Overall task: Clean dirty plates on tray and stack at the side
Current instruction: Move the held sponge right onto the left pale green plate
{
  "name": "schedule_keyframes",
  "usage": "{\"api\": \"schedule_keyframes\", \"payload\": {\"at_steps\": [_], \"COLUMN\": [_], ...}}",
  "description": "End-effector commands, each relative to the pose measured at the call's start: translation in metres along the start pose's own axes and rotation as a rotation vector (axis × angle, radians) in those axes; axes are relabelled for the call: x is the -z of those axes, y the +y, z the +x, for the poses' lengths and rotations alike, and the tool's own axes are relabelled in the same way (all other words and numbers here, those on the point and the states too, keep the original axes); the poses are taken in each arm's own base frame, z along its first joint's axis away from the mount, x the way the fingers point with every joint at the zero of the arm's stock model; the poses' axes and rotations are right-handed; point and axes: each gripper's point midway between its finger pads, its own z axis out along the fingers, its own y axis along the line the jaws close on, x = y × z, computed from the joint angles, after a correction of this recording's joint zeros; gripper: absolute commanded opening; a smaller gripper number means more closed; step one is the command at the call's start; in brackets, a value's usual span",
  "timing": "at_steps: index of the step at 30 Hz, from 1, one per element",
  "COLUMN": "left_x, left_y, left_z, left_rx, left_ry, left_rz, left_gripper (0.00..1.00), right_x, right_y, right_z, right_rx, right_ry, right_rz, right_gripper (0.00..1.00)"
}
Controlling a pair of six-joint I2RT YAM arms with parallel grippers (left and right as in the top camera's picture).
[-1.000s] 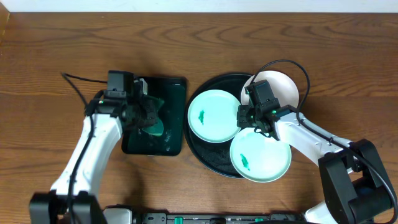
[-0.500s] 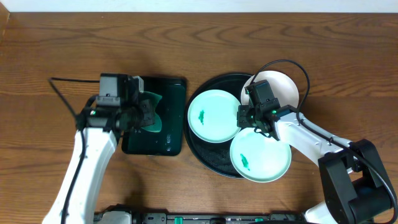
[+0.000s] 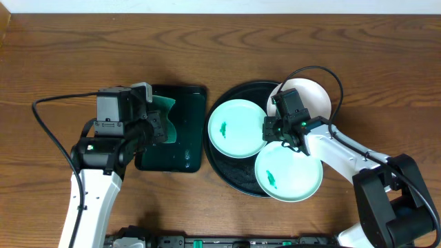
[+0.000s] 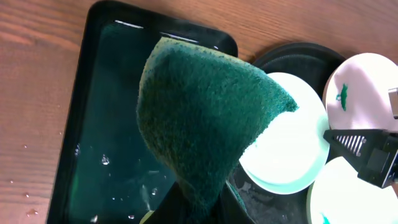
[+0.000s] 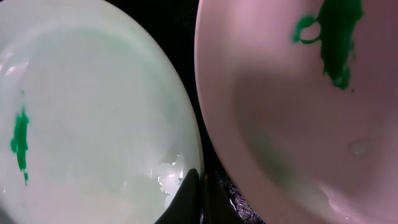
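Over the glossy black tray [image 3: 231, 176], the right gripper [image 5: 199, 186] hangs low on a bent arm, tips closed together, between the smeared mint plate [image 5: 93, 124] and white plate [image 5: 280, 155]. The left arm bends over the rectangular green tray [image 3: 187, 138] — left gripper [image 4: 198, 208] pinching a coarse, folded sponge [image 4: 205, 124].

Brown wooden table [image 3: 275, 41], grain running 9 to 3 o'clock. Pale strip [image 3: 220, 5] along 12 o'clock edge. Soft, even light.
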Motion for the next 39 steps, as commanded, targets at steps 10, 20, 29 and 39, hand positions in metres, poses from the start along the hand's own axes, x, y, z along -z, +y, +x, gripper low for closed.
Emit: {"api": "schedule_keyframes", "payload": {"at_steps": [10, 20, 29, 39], "left_x": [0.001, -0.001, -0.011, -0.042], "left_y": [-0.001, -0.006, -0.001, -0.046], "left_z": [-0.008, -0.027, -0.009, 0.007], "left_rx": [0.081, 0.136, 0.199, 0.087], "left_ry": [0.093, 0.299, 0.36, 0.351], "left_rz": [-0.037, -0.102, -0.128, -0.056], "left_gripper": [0.07, 0.07, 0.07, 0.07], "right_x": [-0.004, -0.004, -0.004, -0.004], "right_y": [-0.001, -0.001, -0.001, -0.001], "right_z": [0.006, 0.006, 0.006, 0.006], "right_rx": [0.004, 0.004, 0.004, 0.004], "right_ry": [0.015, 0.016, 0.014, 0.015], "right_rz": [0.006, 0.006, 0.006, 0.006], "right_gripper": [0.02, 0.02, 0.02, 0.01]}}
